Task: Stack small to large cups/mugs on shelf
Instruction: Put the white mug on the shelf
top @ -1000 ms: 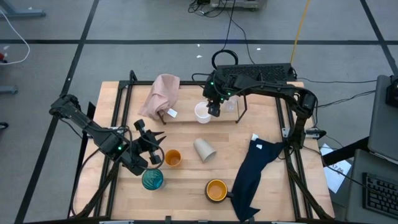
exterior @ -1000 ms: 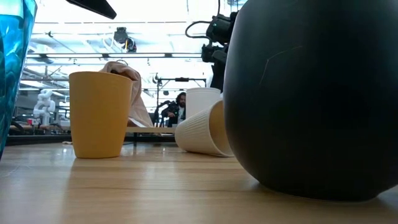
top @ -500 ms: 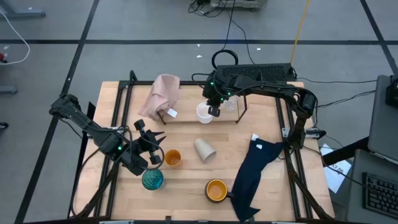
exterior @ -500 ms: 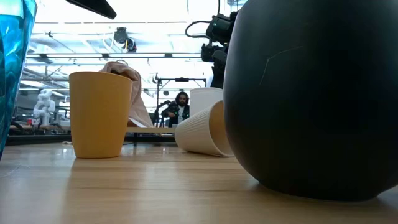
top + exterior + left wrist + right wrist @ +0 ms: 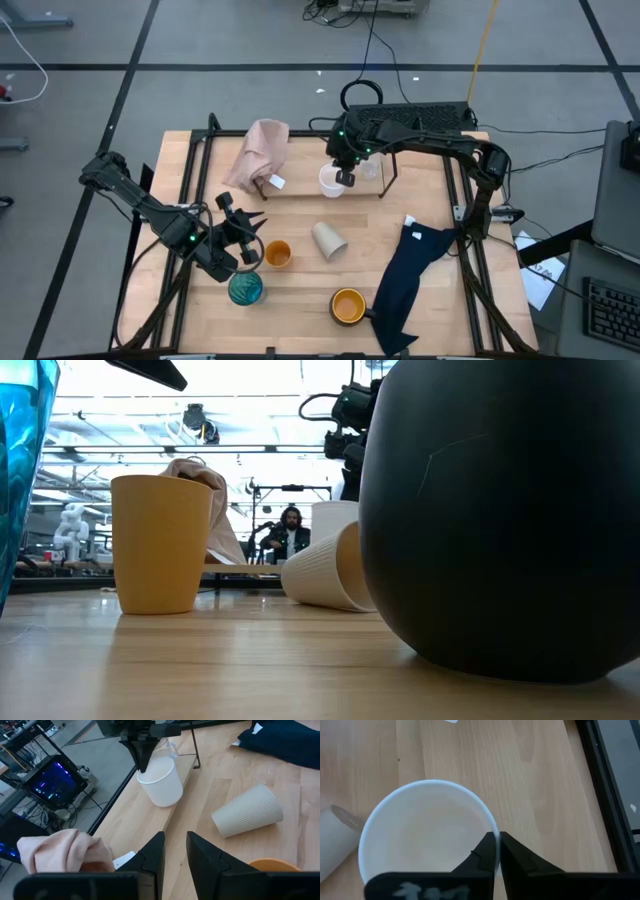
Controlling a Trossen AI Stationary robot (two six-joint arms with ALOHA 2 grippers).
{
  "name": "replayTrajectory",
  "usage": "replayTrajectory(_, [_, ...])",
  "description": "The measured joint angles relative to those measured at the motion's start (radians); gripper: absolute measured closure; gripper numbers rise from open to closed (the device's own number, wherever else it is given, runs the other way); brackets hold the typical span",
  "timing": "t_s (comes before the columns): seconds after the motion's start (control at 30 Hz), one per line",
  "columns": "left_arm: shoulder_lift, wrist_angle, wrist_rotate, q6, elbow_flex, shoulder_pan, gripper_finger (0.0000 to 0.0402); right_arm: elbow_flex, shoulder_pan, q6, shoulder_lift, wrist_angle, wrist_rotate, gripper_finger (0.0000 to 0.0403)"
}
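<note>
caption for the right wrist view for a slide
Right tool shut on the white mug's rim, above the wooden table.

Colours on the pale wooden tabletop [image 5: 300, 300]

A plain white round mug [image 5: 330, 181] sits near a crumpled pale-pink cloth [image 5: 258, 152] and the wooden shelf with thin black metal-rod legs [image 5: 385, 180]. A beige cup with fine vertical ribbing [image 5: 328, 240] lies beside a small orange cup [image 5: 277, 254]; a translucent teal glass [image 5: 245, 289], a wider black mug with an orange-yellow inside [image 5: 348, 305] and a draped navy cloth with a white tag [image 5: 410, 275] complete the palette.
</note>
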Motion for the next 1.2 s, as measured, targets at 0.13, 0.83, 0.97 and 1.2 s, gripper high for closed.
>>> replayTrajectory(0.13, [0.000, 0.000, 0.000, 0.000, 0.000, 0.000, 0.0321, 0.000, -0.013, -0.005, 0.000, 0.000, 0.000, 0.0399])
replayTrajectory(0.83, [0.000, -0.001, 0.015, 0.001, 0.000, 0.000, 0.0321, 0.000, -0.038, -0.005, 0.000, 0.000, 0.001, 0.0389])
replayTrajectory(0.97, [0.000, -0.001, 0.025, 0.000, 0.000, 0.000, 0.0321, 0.000, -0.038, -0.005, 0.000, -0.001, 0.000, 0.0375])
replayTrajectory(1.2, [0.000, 0.000, 0.024, -0.008, -0.027, 0.000, 0.0321, 0.000, -0.038, -0.001, 0.000, 0.000, 0.000, 0.0337])
